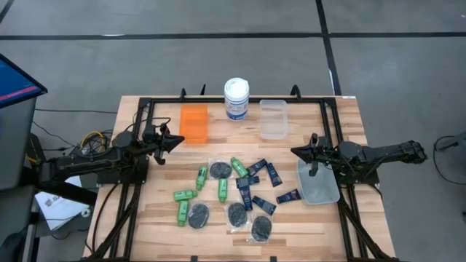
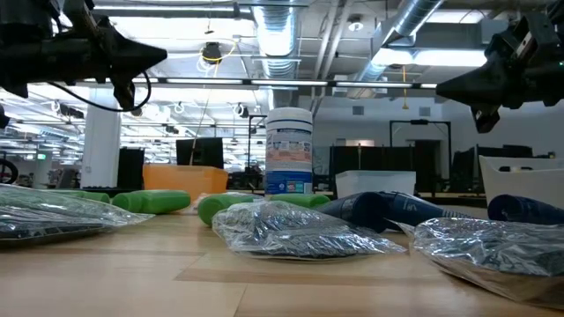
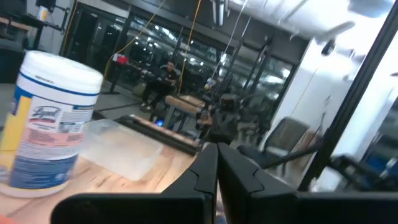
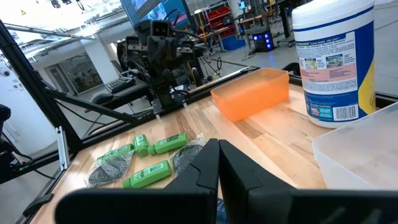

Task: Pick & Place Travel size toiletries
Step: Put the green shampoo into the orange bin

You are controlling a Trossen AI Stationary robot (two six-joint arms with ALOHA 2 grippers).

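Observation:
The toiletries lie scattered on the wooden table's middle: green bottles (image 1: 202, 177), dark blue tubes (image 1: 256, 184), and black discs in clear packets (image 1: 237, 215). In the right wrist view, green bottles (image 4: 149, 175) and packets lie ahead. My left gripper (image 1: 180, 140) hovers shut over the table's left side, next to the orange bin (image 1: 194, 123). My right gripper (image 1: 295, 151) hovers shut on the right, above a clear bin (image 1: 318, 182). Each gripper is raised above the table in the low view, the left gripper (image 2: 159, 55) and the right gripper (image 2: 441, 86). Both hold nothing.
A large white canister with a blue label (image 1: 236, 99) stands at the far edge, between the orange bin and a second clear bin (image 1: 274, 118). A black frame (image 1: 218, 98) borders the table. Bare wood lies near the front edge.

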